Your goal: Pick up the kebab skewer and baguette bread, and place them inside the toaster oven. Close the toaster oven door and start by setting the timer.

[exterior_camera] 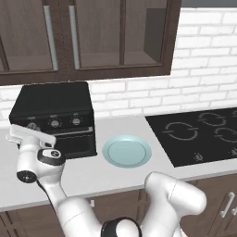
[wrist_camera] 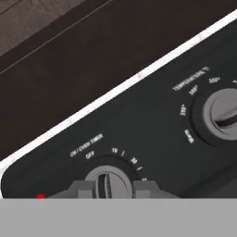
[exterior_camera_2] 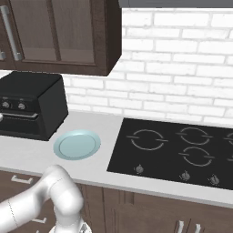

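Hand view: gripper (wrist_camera: pixel 109 189) at the toaster oven (exterior_camera: pixel 52 104) panel, fingertips (wrist_camera: pixel 78 189) flanking the timer knob (wrist_camera: pixel 107 183), contact unclear | toaster oven door (exterior_camera: pixel 74 141) closed | pale blue plate (exterior_camera: pixel 127 152) beside oven, cooktop (exterior_camera: pixel 199 134) farther right.
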You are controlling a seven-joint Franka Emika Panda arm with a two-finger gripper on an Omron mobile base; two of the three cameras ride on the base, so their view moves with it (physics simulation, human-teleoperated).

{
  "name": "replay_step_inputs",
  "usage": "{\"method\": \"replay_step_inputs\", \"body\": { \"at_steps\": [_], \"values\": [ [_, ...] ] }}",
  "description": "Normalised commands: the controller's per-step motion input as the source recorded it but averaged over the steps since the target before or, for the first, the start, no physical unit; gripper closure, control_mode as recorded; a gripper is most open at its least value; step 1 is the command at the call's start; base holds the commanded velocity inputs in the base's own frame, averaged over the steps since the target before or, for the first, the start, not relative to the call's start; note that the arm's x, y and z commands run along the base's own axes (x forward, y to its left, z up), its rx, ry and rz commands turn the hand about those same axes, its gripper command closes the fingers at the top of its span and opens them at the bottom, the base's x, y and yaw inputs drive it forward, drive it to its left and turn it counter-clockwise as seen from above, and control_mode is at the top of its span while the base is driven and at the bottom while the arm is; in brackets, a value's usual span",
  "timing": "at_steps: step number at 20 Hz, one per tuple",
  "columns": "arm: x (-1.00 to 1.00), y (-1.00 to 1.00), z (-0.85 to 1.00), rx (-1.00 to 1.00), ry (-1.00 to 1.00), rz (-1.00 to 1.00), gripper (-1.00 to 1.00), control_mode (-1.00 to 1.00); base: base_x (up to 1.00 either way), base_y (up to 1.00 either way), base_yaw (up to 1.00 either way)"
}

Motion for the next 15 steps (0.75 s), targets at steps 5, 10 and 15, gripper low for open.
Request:
{"method": "replay_step_inputs", "body": {
  "at_steps": [5, 10, 15],
  "values": [
    [0.0, 0.0, -0.15, 0.2, -0.05, 0.0, 1.0, -1.0, 0.0, 0.0, 0.0],
    [0.0, 0.0, -0.15, 0.2, -0.04, 0.0, 1.0, -1.0, 0.0, 0.0, 0.0],
    [0.0, 0.0, -0.13, 0.19, -0.02, 0.0, 1.0, -1.0, 0.0, 0.0, 0.0]
  ]
}}
